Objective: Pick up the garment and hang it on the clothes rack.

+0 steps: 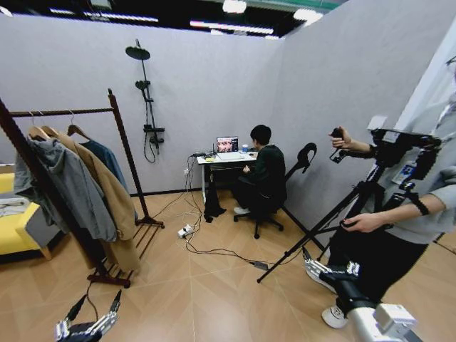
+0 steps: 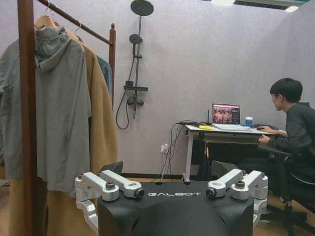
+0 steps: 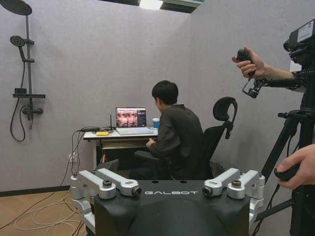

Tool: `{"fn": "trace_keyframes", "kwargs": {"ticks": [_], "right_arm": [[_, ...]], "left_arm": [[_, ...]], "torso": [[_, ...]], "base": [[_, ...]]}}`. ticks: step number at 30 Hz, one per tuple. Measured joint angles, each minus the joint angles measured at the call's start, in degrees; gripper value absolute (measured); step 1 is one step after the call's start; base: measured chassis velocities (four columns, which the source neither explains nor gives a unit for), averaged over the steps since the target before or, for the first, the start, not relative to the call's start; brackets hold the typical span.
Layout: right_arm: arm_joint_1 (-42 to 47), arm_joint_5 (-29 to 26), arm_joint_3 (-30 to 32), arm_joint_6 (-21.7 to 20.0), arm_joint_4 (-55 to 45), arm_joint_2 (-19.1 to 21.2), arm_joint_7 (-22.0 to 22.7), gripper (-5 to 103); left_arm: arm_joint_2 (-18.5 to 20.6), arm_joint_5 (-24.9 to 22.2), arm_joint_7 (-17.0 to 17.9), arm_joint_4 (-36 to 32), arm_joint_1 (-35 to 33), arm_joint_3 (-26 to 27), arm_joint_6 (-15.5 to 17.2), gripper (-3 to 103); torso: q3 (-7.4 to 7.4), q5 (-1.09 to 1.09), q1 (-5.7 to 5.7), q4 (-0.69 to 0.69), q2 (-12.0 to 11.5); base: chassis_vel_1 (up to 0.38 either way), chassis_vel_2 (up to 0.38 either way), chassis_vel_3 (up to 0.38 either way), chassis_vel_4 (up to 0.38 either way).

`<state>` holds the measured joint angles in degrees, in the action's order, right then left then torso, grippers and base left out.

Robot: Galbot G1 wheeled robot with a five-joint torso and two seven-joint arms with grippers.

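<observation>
Lying on the yellow sofa, the garment (image 1: 107, 155) shows half-hidden — left tool (image 1: 89, 322) and right tool (image 1: 329, 273) both released.

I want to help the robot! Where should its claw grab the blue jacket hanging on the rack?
Probably the wooden hanger, at its shoulder just under the hook, coming from the far-post end of the rack. The blue jacket hangs last there, and the tan coat covers its other side.
</observation>
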<state>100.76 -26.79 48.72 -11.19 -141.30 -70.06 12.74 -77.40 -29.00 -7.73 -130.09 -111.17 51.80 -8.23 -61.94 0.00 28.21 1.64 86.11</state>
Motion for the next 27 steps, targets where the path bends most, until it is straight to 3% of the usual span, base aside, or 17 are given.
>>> {"fn": "trace_keyframes", "kwargs": {"ticks": [8,27], "right_arm": [[0.0,0.0,0.0,0.0,0.0,0.0,0.0,100],[0.0,0.0,0.0,0.0,0.0,0.0,0.0,100]], "left_arm": [[0.0,0.0,0.0,0.0,0.0,0.0,0.0,100],[0.0,0.0,0.0,0.0,0.0,0.0,0.0,100]], "torso": [[0.55,0.0,-0.52,0.0,-1.07],[0.61,0.0,-0.57,0.0,-1.17]], "base": [[0.033,0.038,0.039,0.039],[0.006,0.005,0.006,0.007]]}}
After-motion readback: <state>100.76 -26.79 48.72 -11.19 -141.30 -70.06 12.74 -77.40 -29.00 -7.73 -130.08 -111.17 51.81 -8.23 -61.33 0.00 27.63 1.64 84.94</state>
